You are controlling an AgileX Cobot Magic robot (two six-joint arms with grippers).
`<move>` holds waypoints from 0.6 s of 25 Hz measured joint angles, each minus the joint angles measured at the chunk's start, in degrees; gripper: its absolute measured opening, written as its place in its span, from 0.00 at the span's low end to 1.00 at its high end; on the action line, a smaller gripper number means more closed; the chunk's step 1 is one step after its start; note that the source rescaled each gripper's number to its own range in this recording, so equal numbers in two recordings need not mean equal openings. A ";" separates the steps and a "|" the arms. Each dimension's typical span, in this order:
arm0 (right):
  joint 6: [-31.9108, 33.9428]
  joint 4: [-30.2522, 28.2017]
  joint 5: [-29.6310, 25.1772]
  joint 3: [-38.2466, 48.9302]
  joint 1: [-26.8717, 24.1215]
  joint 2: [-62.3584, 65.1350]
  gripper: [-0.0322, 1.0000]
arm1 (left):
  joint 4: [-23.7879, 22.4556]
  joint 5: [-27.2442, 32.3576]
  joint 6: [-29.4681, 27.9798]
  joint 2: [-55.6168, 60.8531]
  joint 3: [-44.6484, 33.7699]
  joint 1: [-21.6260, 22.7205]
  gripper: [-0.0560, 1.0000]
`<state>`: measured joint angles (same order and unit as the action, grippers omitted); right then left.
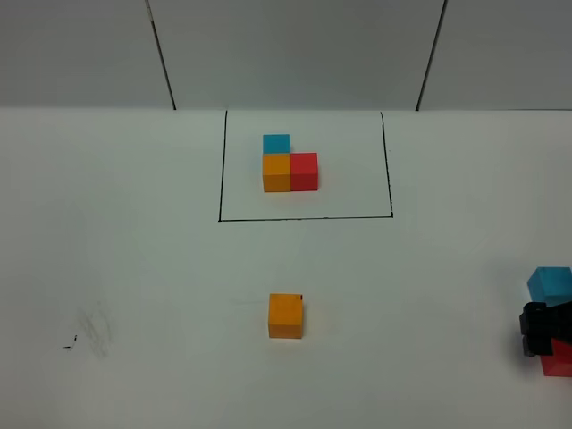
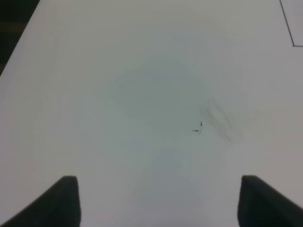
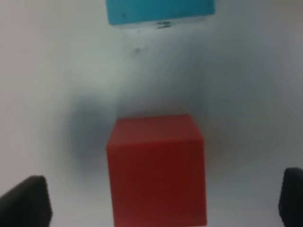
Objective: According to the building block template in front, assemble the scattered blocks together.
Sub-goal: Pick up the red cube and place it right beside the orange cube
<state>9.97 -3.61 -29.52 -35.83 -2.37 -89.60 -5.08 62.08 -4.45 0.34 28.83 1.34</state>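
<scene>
The template stands inside a black-outlined rectangle (image 1: 305, 164): a blue block (image 1: 276, 143) behind an orange block (image 1: 276, 172), with a red block (image 1: 304, 171) to the orange one's right. A loose orange block (image 1: 286, 315) sits at the front middle. A loose blue block (image 1: 550, 284) and a loose red block (image 1: 561, 357) lie at the right edge. My right gripper (image 1: 537, 338) is over the red block (image 3: 156, 170). It is open (image 3: 158, 205), with one finger on each side and gaps between. The blue block (image 3: 158, 10) lies just beyond. My left gripper (image 2: 161, 208) is open and empty.
The white table (image 1: 134, 268) carries a faint smudge and a small black mark (image 1: 70, 344) at the front left, also seen in the left wrist view (image 2: 199, 128). A corner of the rectangle's line (image 2: 289, 33) shows there. The left arm is outside the exterior view.
</scene>
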 joint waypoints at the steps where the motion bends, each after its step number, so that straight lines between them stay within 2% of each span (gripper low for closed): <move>1: 0.00 0.00 0.50 0.00 0.00 -0.82 0.96 | 0.00 0.00 0.00 0.00 0.00 0.00 0.53; 6: 0.00 0.04 1.66 0.00 0.00 -2.99 0.91 | 0.05 0.00 0.00 0.00 0.00 0.00 0.53; 9: 0.00 0.04 2.10 0.00 0.00 -3.18 0.82 | 0.05 0.00 0.00 0.00 0.00 0.00 0.53; 11: 0.00 0.04 2.10 0.00 0.00 -3.23 0.69 | 0.05 0.00 0.00 0.00 0.00 0.00 0.53; 13: 0.00 0.11 2.10 0.00 0.00 -3.23 0.52 | 0.05 0.00 0.00 0.00 0.00 0.00 0.53; 15: 0.00 0.23 2.01 0.00 0.00 -3.23 0.29 | 0.05 0.00 0.00 0.00 0.00 0.00 0.53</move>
<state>9.97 -3.38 -27.51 -35.83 -2.37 -92.83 -5.03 62.08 -4.45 0.34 28.83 1.34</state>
